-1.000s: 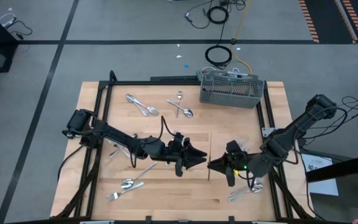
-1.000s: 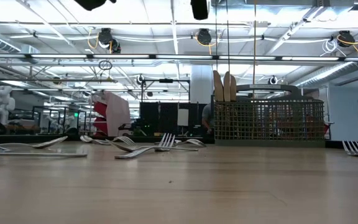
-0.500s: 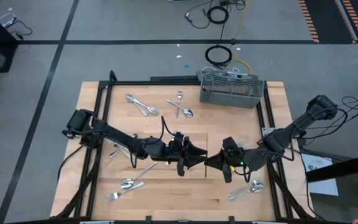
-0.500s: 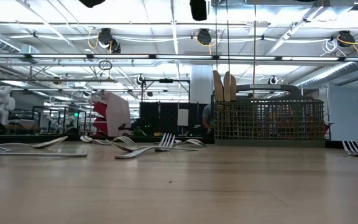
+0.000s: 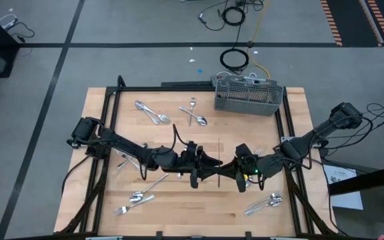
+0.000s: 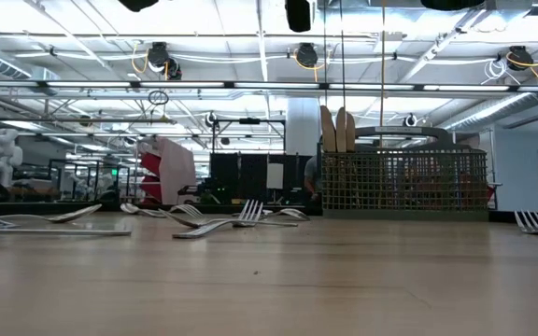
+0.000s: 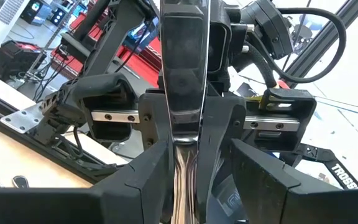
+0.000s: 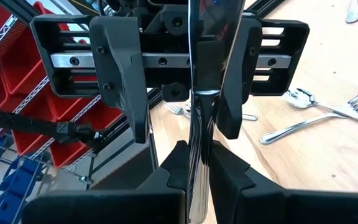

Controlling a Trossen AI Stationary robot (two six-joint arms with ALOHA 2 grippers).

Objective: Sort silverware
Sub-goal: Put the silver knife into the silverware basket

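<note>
A slim shiny piece of silverware (image 5: 219,155) hangs above the table's middle, seen edge-on in the high view as a thin line running far to near. My right gripper (image 5: 224,173) is shut on it. My left gripper (image 5: 212,171) faces it from the left, open. Its fingers (image 8: 122,68) stand on either side of the piece (image 7: 183,74), and I cannot tell if one touches it. Other silverware lies flat on the wood: far left (image 5: 151,113), far middle (image 5: 195,117), near left (image 5: 135,199), near right (image 5: 264,203). The grey caddy (image 5: 249,95) stands at the far edge. My right gripper pinches the silver piece between its two fingers (image 7: 221,121), close to where its wide flat part narrows (image 8: 201,99). The fingers come roughly level from the table's right and lie across it. The piece is lifted clear of the table, lying about level.
The table's dark frame (image 5: 112,127) runs along the left, right and far edges. In the low view forks (image 6: 222,224) lie in front of the caddy (image 6: 404,182), which holds two upright wooden handles (image 6: 336,129). Bare wood lies near the front edge.
My right gripper has moved toward the table's left with the silver piece, closing in on my left gripper. The piece now sits between the left gripper's open fingers. It has stayed lifted and about level.
</note>
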